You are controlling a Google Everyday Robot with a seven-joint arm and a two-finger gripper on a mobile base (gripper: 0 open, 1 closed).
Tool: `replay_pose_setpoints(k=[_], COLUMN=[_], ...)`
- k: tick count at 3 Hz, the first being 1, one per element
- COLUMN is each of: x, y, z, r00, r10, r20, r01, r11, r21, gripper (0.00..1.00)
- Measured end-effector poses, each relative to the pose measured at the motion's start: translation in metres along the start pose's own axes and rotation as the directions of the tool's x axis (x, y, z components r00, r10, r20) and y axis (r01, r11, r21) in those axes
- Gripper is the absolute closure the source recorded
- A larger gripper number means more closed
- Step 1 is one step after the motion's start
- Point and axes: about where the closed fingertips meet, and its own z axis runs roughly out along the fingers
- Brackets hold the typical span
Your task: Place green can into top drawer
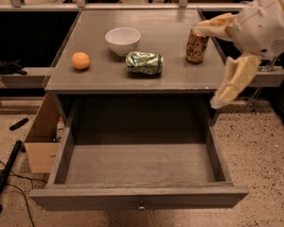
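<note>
Green can (144,63), lying sideways near the desk's (180,75) front edge, is looking light and dent-prone, wanting a gentle mid-body pinch, pincer (207,66) hanging wide open at the right edge.

The top drawer (139,198) stands open toward the near side. Its floor can be reached from above between the two side walls and the front panel, though the cabinet top (156,18) overhangs its far part. On that top the green can (144,63) lies on its side near the front edge. A bowl (123,40) sits close behind it to the left and an orange (80,60) is well to the left. A bare strip separates it from the upright gold-brown can (197,46) on the right. The gripper (206,66) hangs at the right edge with its fingers spread wide. One finger reaches over the gold-brown can and the other points down past the cabinet's right front corner.
</note>
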Motion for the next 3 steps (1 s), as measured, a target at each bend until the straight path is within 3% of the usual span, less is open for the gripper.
replay_pose_setpoints(k=[1,3], x=[-0.0104,-0.0087], y=[-0.0337,-0.0408], z=[0.0351,0.0428], r00=[0.998,0.999], r10=[-0.003,-0.014], r20=[-0.057,-0.038], r01=[0.003,0.014], r11=[0.9999,0.9999], r21=[-0.014,-0.007], gripper=[0.0,0.0])
